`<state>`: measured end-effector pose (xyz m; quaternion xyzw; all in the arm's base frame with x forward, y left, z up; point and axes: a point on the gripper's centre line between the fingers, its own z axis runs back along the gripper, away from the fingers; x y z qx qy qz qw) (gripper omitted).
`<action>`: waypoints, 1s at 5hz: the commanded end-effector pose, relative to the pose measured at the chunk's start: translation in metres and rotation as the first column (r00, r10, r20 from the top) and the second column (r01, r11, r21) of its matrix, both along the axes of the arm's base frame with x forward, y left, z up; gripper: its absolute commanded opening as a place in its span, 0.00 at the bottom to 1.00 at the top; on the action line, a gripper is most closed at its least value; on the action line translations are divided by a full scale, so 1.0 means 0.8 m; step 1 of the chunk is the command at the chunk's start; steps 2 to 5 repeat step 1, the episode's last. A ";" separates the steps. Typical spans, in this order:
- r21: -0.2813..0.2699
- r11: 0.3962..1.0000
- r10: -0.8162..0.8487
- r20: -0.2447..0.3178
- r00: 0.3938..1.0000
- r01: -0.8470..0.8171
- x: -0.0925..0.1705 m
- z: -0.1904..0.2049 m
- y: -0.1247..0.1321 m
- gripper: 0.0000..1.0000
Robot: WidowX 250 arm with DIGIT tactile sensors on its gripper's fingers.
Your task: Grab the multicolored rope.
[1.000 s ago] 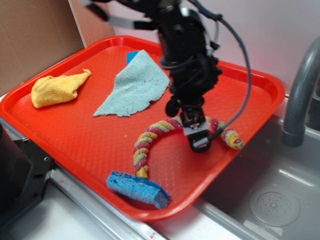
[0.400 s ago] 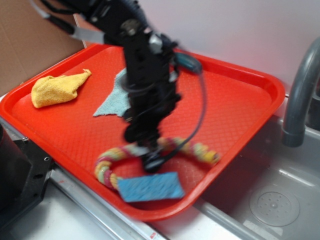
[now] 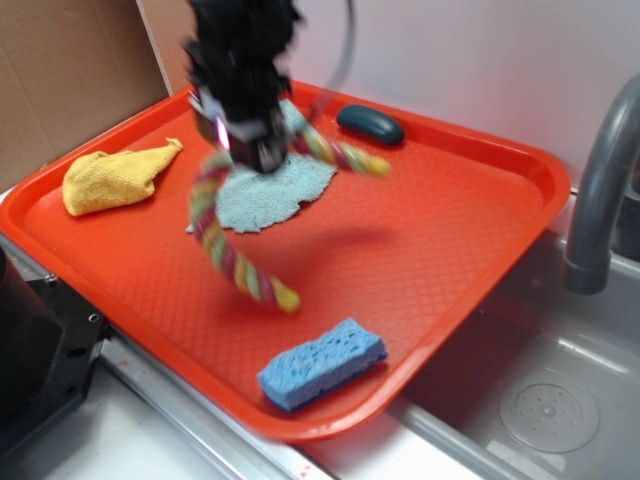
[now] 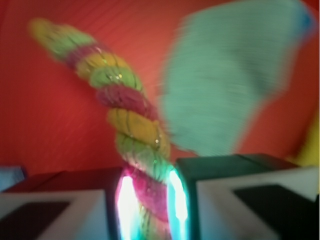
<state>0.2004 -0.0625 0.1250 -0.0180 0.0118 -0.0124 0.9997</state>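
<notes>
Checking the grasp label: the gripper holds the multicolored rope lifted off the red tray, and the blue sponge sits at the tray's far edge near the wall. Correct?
Not quite. The exterior view shows the blue sponge at the red tray's near front edge, not by the wall. The rest holds: the gripper is clamped on the multicolored rope, which hangs lifted above the tray.

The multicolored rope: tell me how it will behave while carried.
Likely fairly stiff: the multicolored rope keeps its curve on both sides of the claw, which pinches it mid-length. Probably light, since one pinch holds it above the red tray. Its loose ends may swing and brush the teal cloth.
</notes>
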 end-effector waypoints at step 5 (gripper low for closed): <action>0.006 0.984 0.176 0.173 0.969 -0.180 -0.029 0.133 0.013 0.00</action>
